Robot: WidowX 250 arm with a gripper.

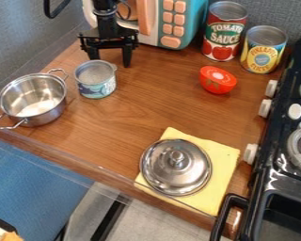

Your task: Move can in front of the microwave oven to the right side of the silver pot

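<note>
Nearest the camera, a black curved handle (221, 217) is sticking out at the near end of the black stove (272, 183).

Up by the far left of the wooden counter (134, 113), the claw (107, 59) is hanging with its two fingers spread apart, gripping nothing. Just below it in the view, the small blue-labelled can (96, 80) is standing upright on the wood, just beside the silver pot (34, 101), on the pot's right side and a little farther from the camera. Behind the claw, the teal microwave (192, 21) is showing its orange buttons.

Farther right, a red tomato half (217, 81) is lying near two upright cans: a tall red-and-green one (224, 33) and a yellow-and-blue one (264, 51), the latter standing near the stove. Toward the camera, a silver lid (177, 176) is resting knob up on a yellow cloth (224, 169), jutting past the cloth's left edge.
</note>
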